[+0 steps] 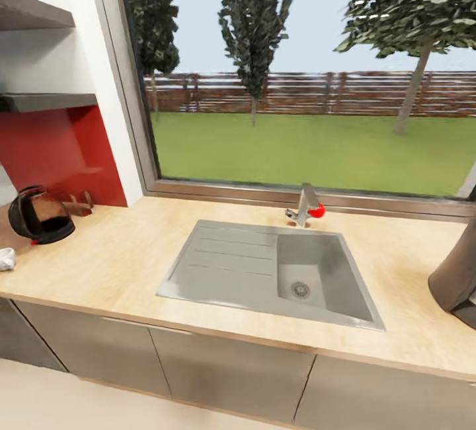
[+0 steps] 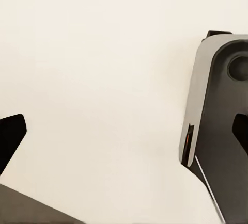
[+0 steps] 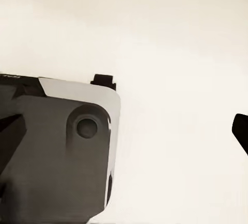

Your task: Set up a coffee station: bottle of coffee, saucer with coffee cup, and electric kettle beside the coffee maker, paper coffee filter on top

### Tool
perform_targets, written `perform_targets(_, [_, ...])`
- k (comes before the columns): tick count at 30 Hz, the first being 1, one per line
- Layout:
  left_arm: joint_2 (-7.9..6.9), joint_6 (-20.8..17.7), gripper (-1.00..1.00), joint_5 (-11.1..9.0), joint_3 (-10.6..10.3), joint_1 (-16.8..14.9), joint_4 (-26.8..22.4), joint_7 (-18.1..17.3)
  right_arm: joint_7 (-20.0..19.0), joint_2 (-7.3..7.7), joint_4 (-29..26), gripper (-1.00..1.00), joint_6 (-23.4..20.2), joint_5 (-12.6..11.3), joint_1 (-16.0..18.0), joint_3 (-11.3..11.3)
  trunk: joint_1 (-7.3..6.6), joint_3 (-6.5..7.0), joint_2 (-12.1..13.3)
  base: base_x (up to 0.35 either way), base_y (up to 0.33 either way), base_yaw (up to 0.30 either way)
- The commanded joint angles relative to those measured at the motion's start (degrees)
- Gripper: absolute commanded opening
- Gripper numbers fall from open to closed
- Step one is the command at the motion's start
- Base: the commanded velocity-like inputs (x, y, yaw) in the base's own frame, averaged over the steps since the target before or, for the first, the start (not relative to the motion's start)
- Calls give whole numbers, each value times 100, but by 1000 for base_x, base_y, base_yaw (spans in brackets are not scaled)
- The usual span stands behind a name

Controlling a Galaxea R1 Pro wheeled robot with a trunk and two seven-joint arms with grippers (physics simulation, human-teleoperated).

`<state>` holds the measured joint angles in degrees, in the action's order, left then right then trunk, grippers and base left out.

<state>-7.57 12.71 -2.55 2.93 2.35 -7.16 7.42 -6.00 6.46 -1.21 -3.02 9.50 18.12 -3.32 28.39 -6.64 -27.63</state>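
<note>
Electric kettle [image 1: 38,214]: dark glass, upright, far left on the countertop [image 1: 132,251]. Coffee maker [image 1: 457,278]: grey body, cropped at right edge, standing on the same countertop.

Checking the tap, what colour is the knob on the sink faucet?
Red, on the faucet knob behind the sink; clearest in the head view.

We see a grey steel sink [image 1: 264,271] with a drainboard on its left and a faucet [image 1: 305,205] with a red knob behind. Big window [image 1: 297,73] shows lawn, fence, trees. Red backsplash [image 1: 56,152] under grey shelves [image 1: 39,101] at left.
</note>
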Motion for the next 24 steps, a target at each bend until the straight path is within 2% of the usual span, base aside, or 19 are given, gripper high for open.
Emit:
perform_targets(1, [-8, 8, 100, -26, 24, 2, -7, -12, -21, 5, -11, 100, -30, 64, -27, -37, 3, -15, -10, 0, 308, 236])
perform_targets(5, [-40, 10, 100, -24, 31, 2, 0, -12, -10, 12, -13, 100, -24, 76, -228, -37, 3, -37, -10, 0, 313, 207])
perform_targets(15, [-33, 40, 100, -56, 16, -3, -10, -16, 2, -28, -29, 100, -32, 69, -274, -37, 3, -93, -10, 0, 310, 156])
perform_targets(24, [2, 46, 100, 8, -11, -15, -27, -37, 11, -31, -34, 100, -24, 65, -274, -46, 3, -147, -10, 0, 14, 180])
